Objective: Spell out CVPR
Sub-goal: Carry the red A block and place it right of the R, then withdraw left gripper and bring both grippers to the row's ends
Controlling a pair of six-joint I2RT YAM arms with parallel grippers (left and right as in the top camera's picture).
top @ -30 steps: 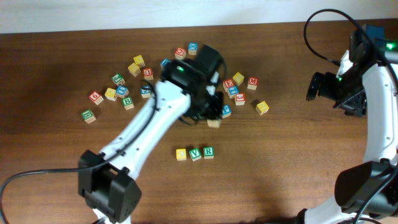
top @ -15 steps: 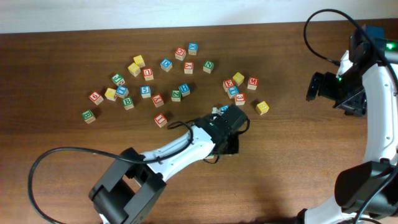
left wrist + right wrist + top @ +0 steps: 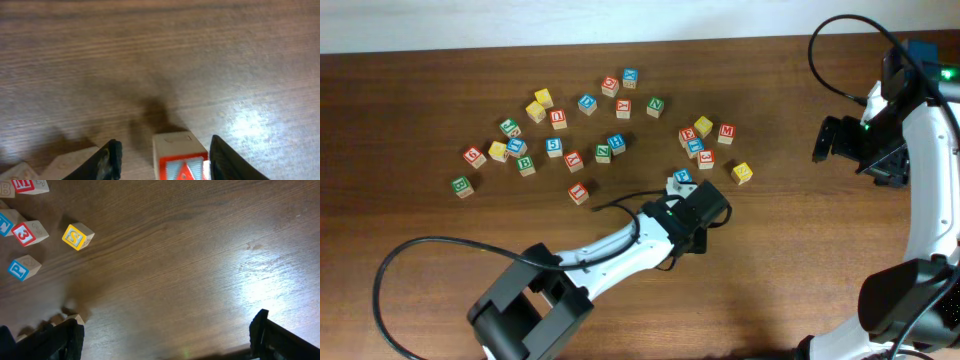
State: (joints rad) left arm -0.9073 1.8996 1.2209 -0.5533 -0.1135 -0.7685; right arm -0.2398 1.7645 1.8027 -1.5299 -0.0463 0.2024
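Note:
My left gripper (image 3: 698,214) is low over the front middle of the table, and its arm hides whatever lies beneath. In the left wrist view its jaws (image 3: 165,146) are open. A wooden block with a red-framed face (image 3: 180,155) stands between them, close to the right finger. Another plain wooden block (image 3: 70,161) lies by the left finger. A blue P block (image 3: 24,267) lies loose, and it also shows in the overhead view (image 3: 683,177). My right gripper (image 3: 825,140) is open and empty, raised at the right; the right wrist view shows its jaws (image 3: 165,330).
Several loose letter blocks are scattered across the back, from a green one (image 3: 462,186) at the left to a yellow one (image 3: 742,172) at the right. A red block (image 3: 578,192) lies apart. The yellow block (image 3: 77,236) and a red 3 block (image 3: 30,232) show in the right wrist view.
My left arm has swung from over the back cluster down to the front middle, where it now covers the short row of blocks there. The right arm has not moved.

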